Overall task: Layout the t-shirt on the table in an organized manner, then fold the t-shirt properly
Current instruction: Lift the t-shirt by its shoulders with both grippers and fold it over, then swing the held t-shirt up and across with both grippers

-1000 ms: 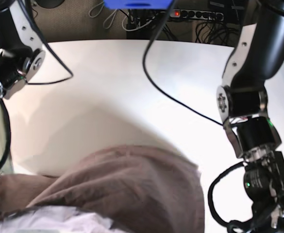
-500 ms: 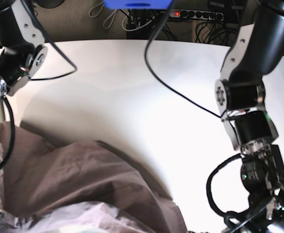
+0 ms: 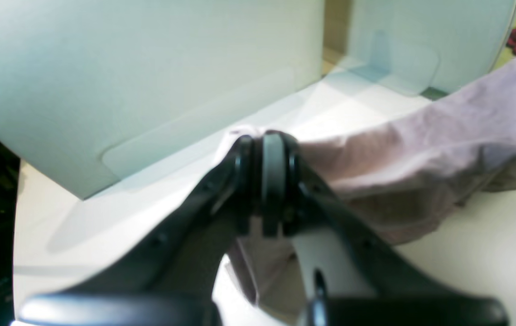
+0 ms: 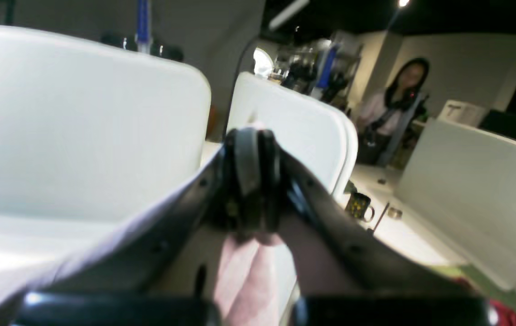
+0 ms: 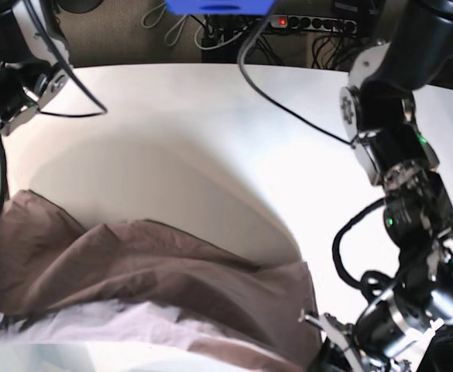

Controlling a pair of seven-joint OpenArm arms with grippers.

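Note:
The dusty mauve t-shirt (image 5: 156, 279) hangs stretched low over the near part of the white table (image 5: 211, 139), spanning from the left edge to the lower right. My left gripper (image 3: 263, 145) is shut on a pinched edge of the t-shirt (image 3: 421, 145), which trails off to the right. In the base view that gripper (image 5: 319, 341) sits at the cloth's lower right corner. My right gripper (image 4: 253, 140) is shut on the t-shirt (image 4: 244, 276), with fabric drooping below and to the left of its fingers. It is outside the base view.
A black cable (image 5: 288, 116) crosses the back of the table toward the left arm (image 5: 396, 155). The right arm (image 5: 9, 85) stands at the far left. White partitions (image 3: 149, 68) surround the table. A mug (image 4: 358, 206) and a person (image 4: 398, 90) are on the far side.
The shirt went from a bunched mound at bottom centre to a wide stretched sheet reaching the left edge. The left arm moved up in the base view, bringing more of its gripper into view at the bottom.

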